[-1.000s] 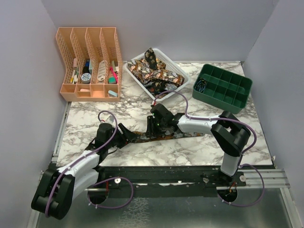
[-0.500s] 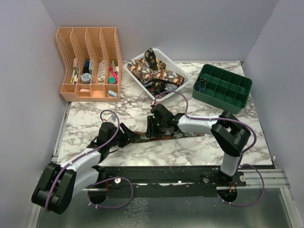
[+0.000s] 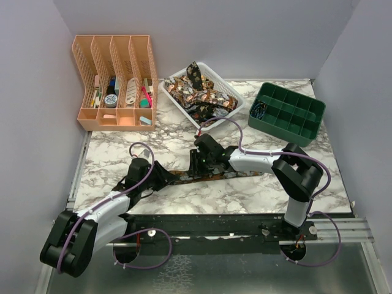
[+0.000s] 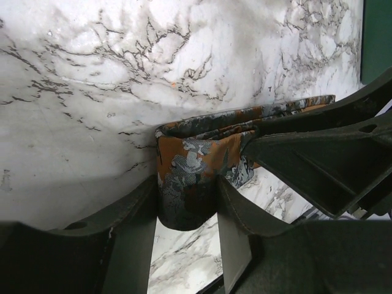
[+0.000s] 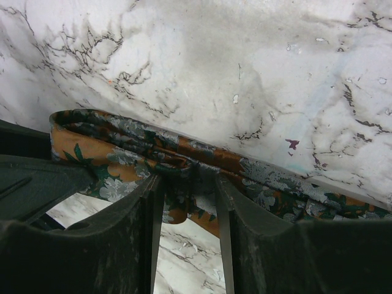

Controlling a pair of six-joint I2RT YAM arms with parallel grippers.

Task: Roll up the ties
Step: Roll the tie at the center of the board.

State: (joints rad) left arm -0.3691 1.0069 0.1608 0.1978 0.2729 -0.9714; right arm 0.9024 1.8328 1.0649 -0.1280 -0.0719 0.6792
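Single tie point(image 3: 182, 176): dark fabric with an orange, gold and grey-cream floral pattern.
Pose: stretched out low, left to right, well in front of the white basket point(image 3: 241, 105).
Left end point(image 4: 187, 177): doubled over into a short fold.
Heaped ties point(image 3: 199, 95): same busy pattern, crumpled together inside that basket, one end poking above its back rim.

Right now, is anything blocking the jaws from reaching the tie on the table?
Nothing visible does. The tie lies between both pairs of jaws: the left at its folded end, the right further along its length.
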